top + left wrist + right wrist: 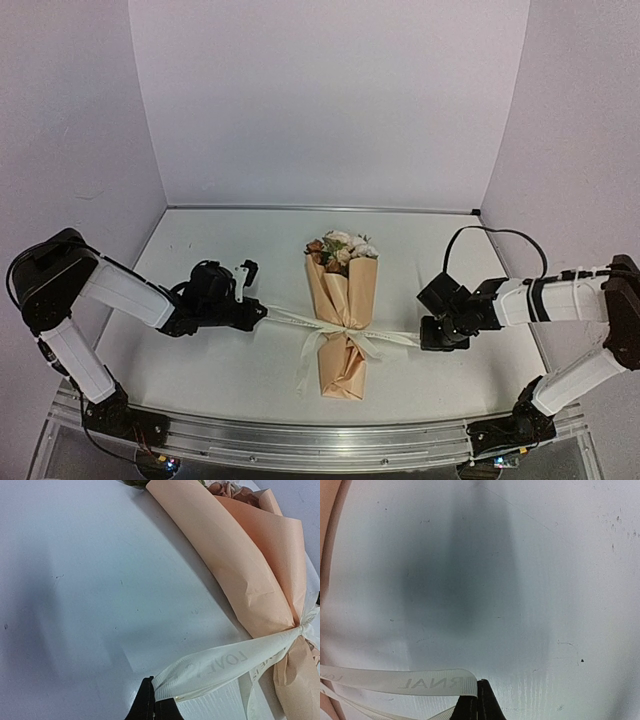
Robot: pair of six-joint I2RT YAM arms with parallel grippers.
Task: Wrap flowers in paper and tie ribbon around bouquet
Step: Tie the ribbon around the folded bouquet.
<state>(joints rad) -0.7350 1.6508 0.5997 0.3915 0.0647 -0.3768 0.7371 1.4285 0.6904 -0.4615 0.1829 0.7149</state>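
Left pincer [262,313] and right pincer [421,340] clamp ribbon [300,321] ends flanking bouquet [345,285].

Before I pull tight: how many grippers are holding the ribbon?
2. The left gripper pinches the ribbon left of the bouquet; the right gripper pinches it on the right.

Top view: flowers [340,248], stems hidden inside paper [345,295]; ribbon [300,321] print too small to read.
Left wrist view: paper cut off at 12 and 3 o'clock; flowers a sliver at 1 o'clock; left gripper [152,700] cut off at 6 o'clock.
Right wrist view: paper a blurred strip at 10 o'clock; ribbon cut off at 8 o'clock; right gripper [477,695] cut off at 6 o'clock.
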